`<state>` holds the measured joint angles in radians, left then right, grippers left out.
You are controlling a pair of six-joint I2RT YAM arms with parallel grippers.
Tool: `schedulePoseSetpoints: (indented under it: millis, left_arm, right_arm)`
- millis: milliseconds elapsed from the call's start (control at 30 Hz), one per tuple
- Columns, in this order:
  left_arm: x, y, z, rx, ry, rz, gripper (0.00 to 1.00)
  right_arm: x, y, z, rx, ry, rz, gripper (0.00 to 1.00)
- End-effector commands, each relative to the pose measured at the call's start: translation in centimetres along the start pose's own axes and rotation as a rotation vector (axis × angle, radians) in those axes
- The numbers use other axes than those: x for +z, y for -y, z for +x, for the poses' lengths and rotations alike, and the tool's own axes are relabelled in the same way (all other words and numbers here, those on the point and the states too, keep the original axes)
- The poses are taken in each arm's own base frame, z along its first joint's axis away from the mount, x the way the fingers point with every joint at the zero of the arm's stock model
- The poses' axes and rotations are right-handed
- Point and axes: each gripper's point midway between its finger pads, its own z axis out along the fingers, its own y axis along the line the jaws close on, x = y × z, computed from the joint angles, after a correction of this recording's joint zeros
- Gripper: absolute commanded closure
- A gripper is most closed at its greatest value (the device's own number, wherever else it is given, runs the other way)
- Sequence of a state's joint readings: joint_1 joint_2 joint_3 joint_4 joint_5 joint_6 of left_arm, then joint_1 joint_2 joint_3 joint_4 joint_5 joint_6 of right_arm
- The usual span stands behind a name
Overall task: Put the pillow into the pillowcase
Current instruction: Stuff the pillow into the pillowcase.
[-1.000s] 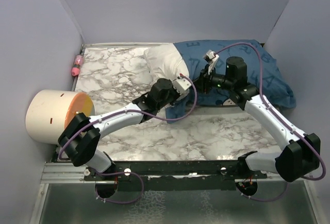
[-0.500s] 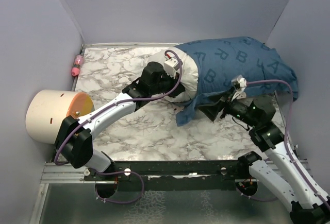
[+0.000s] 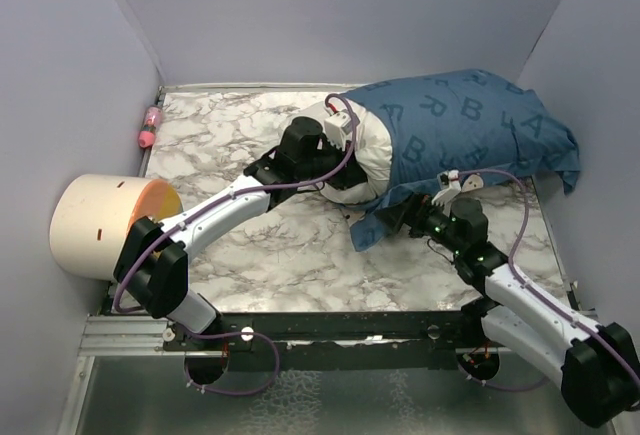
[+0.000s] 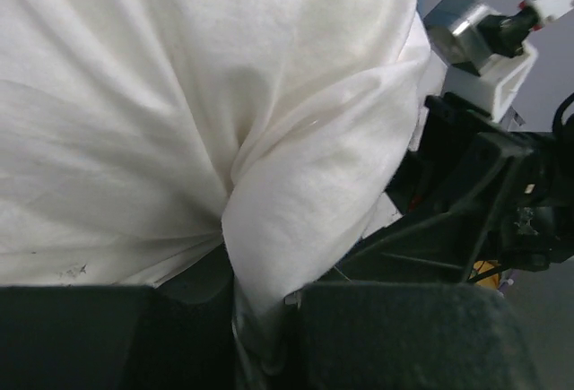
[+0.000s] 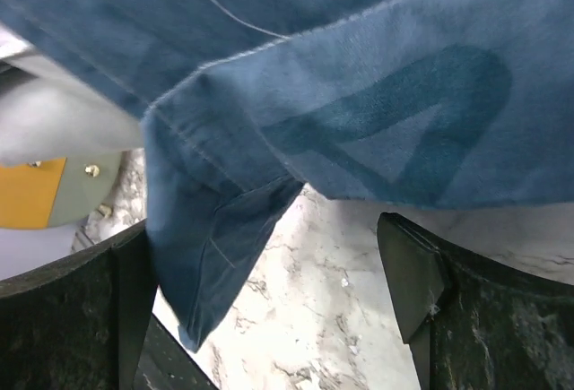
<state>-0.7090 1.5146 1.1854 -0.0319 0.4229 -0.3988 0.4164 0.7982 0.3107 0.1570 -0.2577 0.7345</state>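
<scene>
The white pillow [image 3: 372, 147] lies at the back of the marble table, with only its left end showing. The blue lettered pillowcase [image 3: 470, 120] covers the rest of it. My left gripper [image 3: 345, 173] sits at that bare end, shut on a pinched fold of the pillow [image 4: 296, 184] that runs down between the jaws of the left gripper [image 4: 265, 336]. My right gripper [image 3: 402, 217] stands open just in front of the pillowcase's mouth. In the right wrist view a loose corner of the pillowcase [image 5: 211, 229] hangs between the wide jaws of the right gripper [image 5: 278, 291], close to the left finger and not gripped.
A cream cylinder with an orange face [image 3: 105, 223] lies at the table's left edge. A small pink object [image 3: 150, 127] rests against the left wall. Grey walls close in the back and both sides. Bare marble table [image 3: 300, 255] stretches in front of the pillow.
The pillowcase still covers most of the pillow. My right gripper has opened, let go of the pillowcase and drawn back toward the near edge. The left gripper still holds the pillow's end.
</scene>
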Motion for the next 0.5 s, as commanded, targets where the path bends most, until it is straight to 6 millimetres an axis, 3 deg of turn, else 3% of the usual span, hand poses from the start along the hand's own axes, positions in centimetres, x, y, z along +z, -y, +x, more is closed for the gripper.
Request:
schedulePoseSetpoints:
  millis: [0, 67, 100, 167, 233, 333, 367, 467]
  left_arm:
    - [-0.1, 3.3, -3.4, 0.016, 0.089, 0.132, 1.00]
    - [0.1, 3.3, -3.4, 0.016, 0.085, 0.137, 1.00]
    - [0.1, 3.3, -3.3, 0.016, 0.083, 0.139, 1.00]
    - [0.1, 3.2, -3.3, 0.023, 0.081, 0.137, 1.00]
    - [0.1, 2.8, -3.3, 0.043, 0.079, 0.119, 1.00]
    - [0.1, 1.2, -3.1, 0.035, 0.084, 0.091, 1.00]
    - [0.2, 0.2, -3.1, 0.005, 0.090, 0.085, 1.00]
    - [0.4, -2.6, -3.3, -0.116, 0.106, 0.112, 1.00]
  right_arm:
    - [1.9, -2.3, -1.9, 0.066, 0.135, -0.080, 0.00]
    - [2.7, -2.4, -1.4, 0.072, 0.129, -0.065, 0.03]
    - [2.9, -2.7, -1.3, 0.074, 0.125, -0.072, 0.11]
    - [2.7, -4.0, -1.5, 0.054, 0.128, -0.132, 0.62]
    - [1.9, -6.5, -2.5, -0.024, 0.156, -0.203, 0.84]
    - [0.6, -12.3, -5.4, -0.247, 0.218, -0.334, 0.99]
    - [0.2, -15.3, -7.6, -0.323, 0.251, -0.392, 0.99]
    - [0.8, -22.4, -11.0, -0.529, 0.246, -0.571, 0.99]
